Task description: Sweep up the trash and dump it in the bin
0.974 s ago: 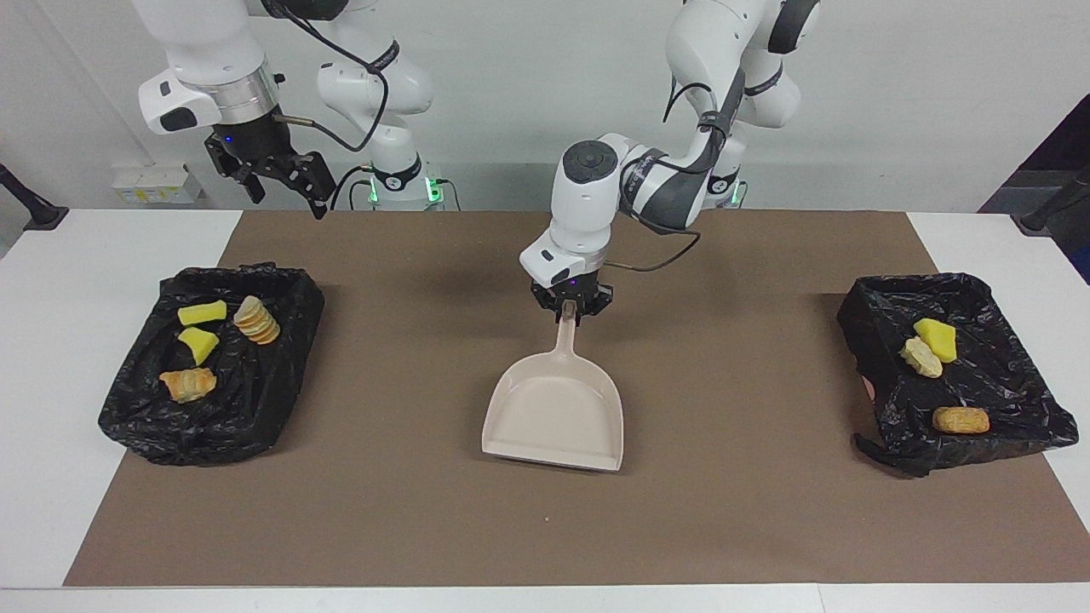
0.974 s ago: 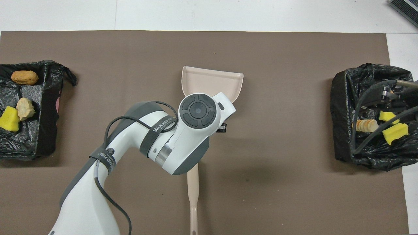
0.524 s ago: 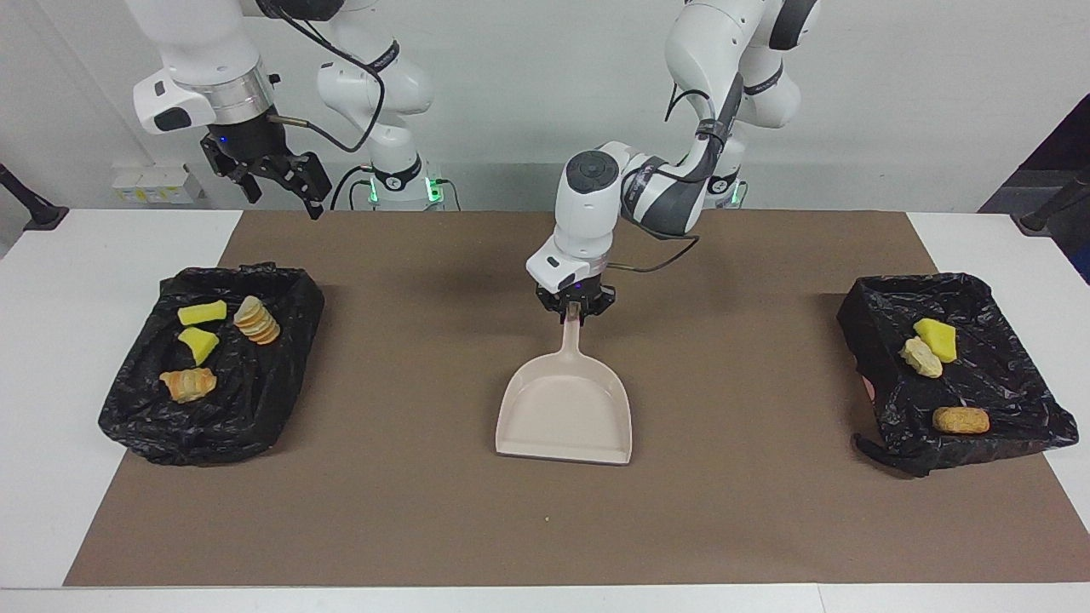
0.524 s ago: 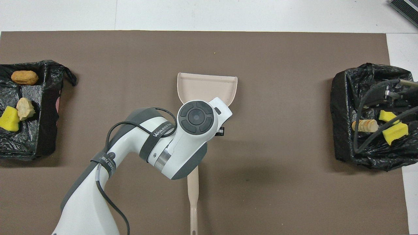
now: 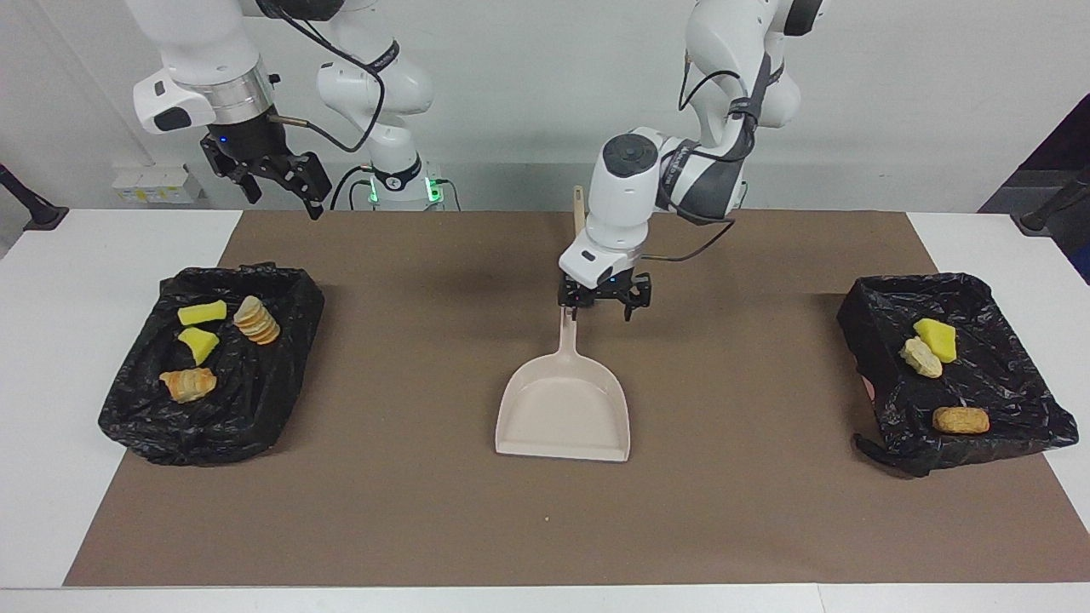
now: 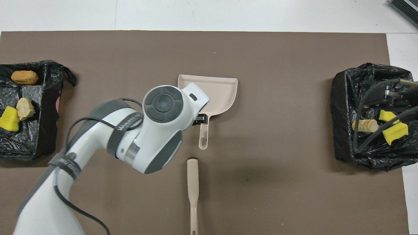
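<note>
Facing view, contents at this moment.

- Item 1, trash: seven bits, all in the bins, none on the brown mat (image 5: 409, 511). Four lie in the black-lined bin (image 5: 213, 443) at the right arm's end of the tabletop: two yellow wedges (image 5: 202, 312), a sliced roll (image 5: 255, 319) and a bread piece (image 5: 187, 385). Three lie in the second bin (image 5: 979, 285) at the left arm's end: a yellow wedge (image 5: 935, 339), a beige scrap (image 5: 921, 358) touching it, and a roll (image 5: 960, 420) apart from both.
- Item 2, dustpan (image 5: 566, 409): flat on the mid-mat and empty, with its handle pointing toward the robots.
- Item 3, beige brush handle (image 6: 192, 182): nearer the robots than the dustpan, in line with its handle and just apart from it.
- Item 4, left claw (image 5: 603, 308): well above the dustpan handle, fingers apart, gripping nothing. Both fingers are clear of the handle.
- Item 5, right claw (image 5: 285, 191): raised above the tabletop edge near the first bin, fingers spread and empty. This arm waits.

Assessment: the sweeping and dumping look done, and the step in hand is parting from the dustpan.

Handling note: keep the left claw up, with both fingers clear of the handle, as it swings away. A dip on the way could catch the handle and skid the light pan. Keep the retreat clear of the brush handle.
</note>
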You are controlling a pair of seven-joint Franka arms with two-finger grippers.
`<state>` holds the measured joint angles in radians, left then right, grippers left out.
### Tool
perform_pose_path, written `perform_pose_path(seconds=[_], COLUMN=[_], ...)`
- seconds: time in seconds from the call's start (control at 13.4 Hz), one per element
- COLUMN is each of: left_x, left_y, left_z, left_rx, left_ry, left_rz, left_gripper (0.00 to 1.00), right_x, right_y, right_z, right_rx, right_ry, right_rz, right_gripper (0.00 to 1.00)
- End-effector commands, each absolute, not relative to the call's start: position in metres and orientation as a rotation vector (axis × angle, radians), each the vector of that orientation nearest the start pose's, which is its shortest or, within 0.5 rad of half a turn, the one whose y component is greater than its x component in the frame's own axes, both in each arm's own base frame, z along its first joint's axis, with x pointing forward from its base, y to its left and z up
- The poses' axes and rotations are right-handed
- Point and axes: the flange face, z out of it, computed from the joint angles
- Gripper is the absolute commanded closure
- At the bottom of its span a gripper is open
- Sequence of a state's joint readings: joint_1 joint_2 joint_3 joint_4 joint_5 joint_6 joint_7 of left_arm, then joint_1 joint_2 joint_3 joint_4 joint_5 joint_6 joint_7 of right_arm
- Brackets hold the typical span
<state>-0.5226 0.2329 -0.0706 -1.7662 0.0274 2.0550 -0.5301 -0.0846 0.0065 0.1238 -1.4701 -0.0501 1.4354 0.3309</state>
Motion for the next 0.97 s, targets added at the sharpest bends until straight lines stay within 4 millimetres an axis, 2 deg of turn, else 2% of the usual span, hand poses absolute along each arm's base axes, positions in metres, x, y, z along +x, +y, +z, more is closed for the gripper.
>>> perform_pose_path(seconds=[0.0,0.3,0.37,0.45,0.67,0.9], left_x=[0.528,0.536,0.534,0.534,0.532,0.521], left_y=[-0.278,-0.161,-0.143,-0.116,-0.058,-0.017], left_z=[0.477,0.528,0.540,0.548,0.570,0.590], left_rx=[-3.133,-3.101,-3.096,-3.097,-3.098,-3.092], left_ry=[0.162,0.313,0.347,0.330,0.389,0.426], left_rz=[-0.041,0.029,0.025,0.034,0.013,0.023], left_gripper=[0.00,0.00,0.00,0.00,0.00,0.00], right_x=[0.538,0.546,0.546,0.545,0.546,0.546], right_y=[0.014,0.022,0.023,0.025,0.025,0.025], right_z=[0.658,0.659,0.659,0.659,0.659,0.659], right_rx=[-3.142,-3.135,-3.134,-3.134,-3.133,-3.133], right_ry=[0.443,0.429,0.436,0.431,0.436,0.438], right_rz=[0.026,-0.041,-0.041,-0.041,-0.044,-0.044], right_gripper=[0.00,0.00,0.00,0.00,0.00,0.00])
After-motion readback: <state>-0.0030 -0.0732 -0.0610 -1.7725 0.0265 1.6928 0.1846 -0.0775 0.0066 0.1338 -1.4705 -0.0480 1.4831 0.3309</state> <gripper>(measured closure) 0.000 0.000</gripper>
